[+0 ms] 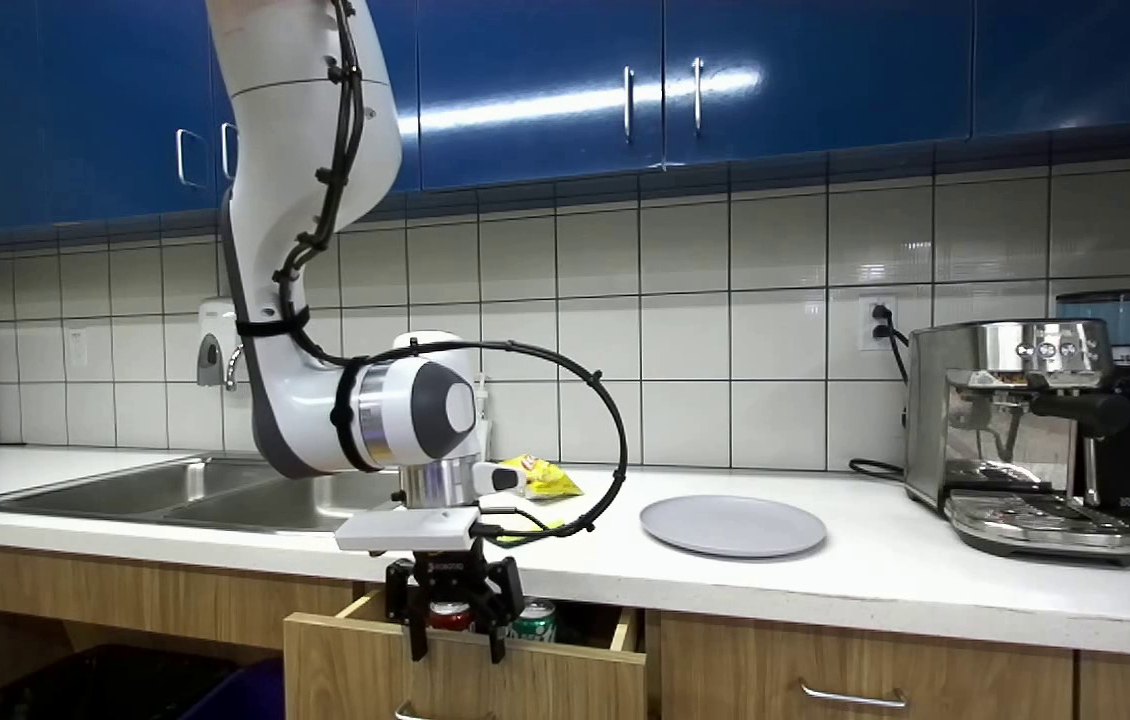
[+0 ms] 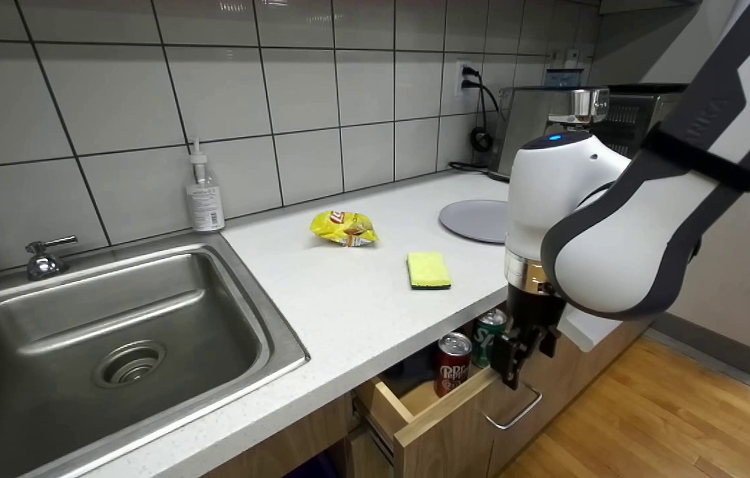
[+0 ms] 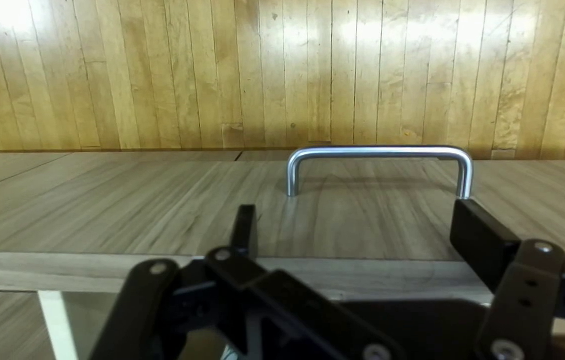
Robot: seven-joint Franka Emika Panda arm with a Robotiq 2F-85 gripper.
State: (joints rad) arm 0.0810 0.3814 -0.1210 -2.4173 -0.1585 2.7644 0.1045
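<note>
My gripper [image 1: 457, 648] is open, its fingers pointing down at the front panel of a pulled-out wooden drawer [image 1: 565, 685]. The fingers hang in front of the panel's top edge, with nothing between them. In the wrist view the open fingers [image 3: 355, 215] spread over the drawer front [image 3: 162, 210]. The silver drawer handle [image 3: 380, 151] lies just beyond the fingertips; I cannot tell whether a finger touches the panel. Inside the drawer stand a dark red soda can [image 2: 452, 365] and a green can [image 2: 486, 338], partly hidden by the gripper in an exterior view.
On the white counter are a yellow chip bag [image 2: 344, 228], a yellow-green sponge [image 2: 428, 271] and a grey plate [image 1: 733, 525]. A steel sink [image 2: 129, 325] is beside them. An espresso machine [image 1: 1025, 430] stands at the counter's far end. Blue cabinets [image 1: 545, 90] hang above.
</note>
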